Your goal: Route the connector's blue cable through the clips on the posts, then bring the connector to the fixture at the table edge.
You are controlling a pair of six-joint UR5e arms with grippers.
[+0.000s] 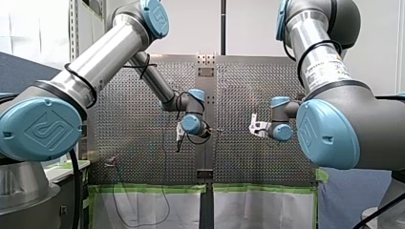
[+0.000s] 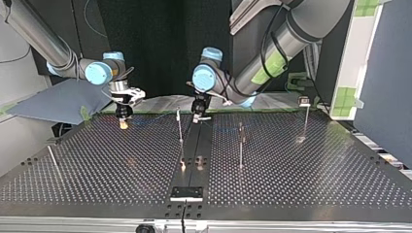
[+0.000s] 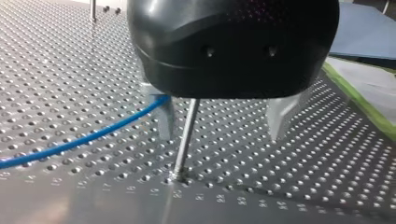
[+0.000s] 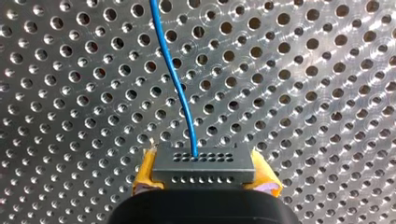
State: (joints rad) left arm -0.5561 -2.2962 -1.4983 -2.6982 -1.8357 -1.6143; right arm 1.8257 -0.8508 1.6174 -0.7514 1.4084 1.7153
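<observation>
**Right pincer.** Your right pincer (image 4: 203,179) is clenched on the grey rectangular connector (image 4: 203,163). The connector sits crosswise between the yellow pads (image 4: 145,173), with its holed face turned away from the wrist. The thin blue cable (image 4: 175,84) leaves that face and runs ahead of the pincer, over the perforated metal desk (image 4: 327,93). In the wrist view there is bare desk on both sides of the cable.

**Left pincer.** Your left pincer (image 3: 222,121) is released. Its two metal fingers (image 3: 164,119) stand wide apart, low over the desk, and grasp nothing.
- A thin upright metal post (image 3: 186,135) shows between the fingers, nearer one of them. You cannot tell whether it stands in the gap or just beside the pincer.
- The blue cable comes in from the side and reaches that nearer finger at its outer face. Past that point it is hidden.

**Edges.** The green-taped desk edge (image 3: 362,100) runs near the left pincer, on the side away from the cable. In the top view both pincers hang close to that same edge, side by side and apart.

**Room.**
- Two more slim metal posts (image 2: 240,145) stand beyond the left pincer, on the side away from the right one and well apart from both.
- A black plate (image 2: 186,193) lies at the opposite desk edge, well apart from both pincers, with open perforated surface between.
</observation>
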